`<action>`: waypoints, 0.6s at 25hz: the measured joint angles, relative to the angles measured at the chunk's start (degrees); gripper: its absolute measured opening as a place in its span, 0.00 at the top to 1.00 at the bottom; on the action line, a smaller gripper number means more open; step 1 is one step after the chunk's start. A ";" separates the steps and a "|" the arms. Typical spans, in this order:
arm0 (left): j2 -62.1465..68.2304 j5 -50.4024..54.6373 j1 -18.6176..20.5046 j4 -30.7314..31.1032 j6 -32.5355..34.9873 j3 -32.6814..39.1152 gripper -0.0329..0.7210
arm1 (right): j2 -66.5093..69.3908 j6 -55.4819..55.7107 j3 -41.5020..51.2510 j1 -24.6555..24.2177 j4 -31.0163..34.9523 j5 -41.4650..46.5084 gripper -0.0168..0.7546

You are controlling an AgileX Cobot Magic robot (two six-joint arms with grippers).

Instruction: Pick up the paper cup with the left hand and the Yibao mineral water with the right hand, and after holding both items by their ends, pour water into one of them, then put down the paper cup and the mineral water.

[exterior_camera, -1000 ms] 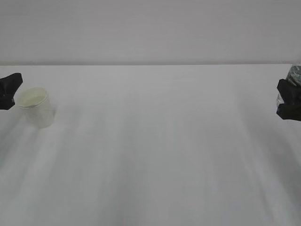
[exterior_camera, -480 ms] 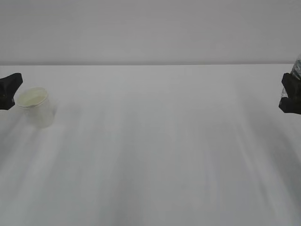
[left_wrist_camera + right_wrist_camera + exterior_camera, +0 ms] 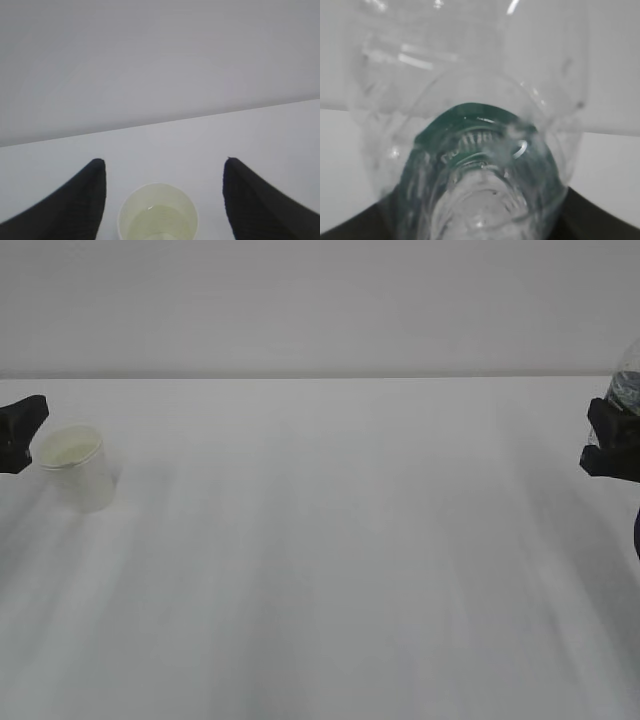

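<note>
On the white bench point(image 3: 330, 540), spread left-hand fingers point(image 3: 75, 200) flank the paper cup point(image 3: 76, 467), while the right hand point(image 3: 612, 445) pinches the Yibao mineral water point(image 3: 475, 165).

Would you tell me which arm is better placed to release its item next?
Right, I'd judge: the paper cup already stands between the left gripper's spread fingers, apparently ungripped, while the right gripper holds the bottle.

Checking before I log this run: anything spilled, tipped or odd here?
Nothing stands out. The cup stands upright with liquid inside and no puddle around it; the bottle sits in the right tool, mostly out of frame.
</note>
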 joint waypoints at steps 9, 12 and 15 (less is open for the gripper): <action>0.00 0.00 0.00 0.00 0.00 0.00 0.27 | 4.54 0.00 -3.32 0.00 0.00 -0.19 0.47; 0.00 0.00 0.00 0.00 0.00 0.00 0.28 | 5.92 0.00 -4.16 0.00 0.00 -0.19 0.47; 0.00 0.00 0.00 0.00 0.00 0.00 0.28 | 7.34 0.00 -5.08 0.00 0.00 -0.32 0.47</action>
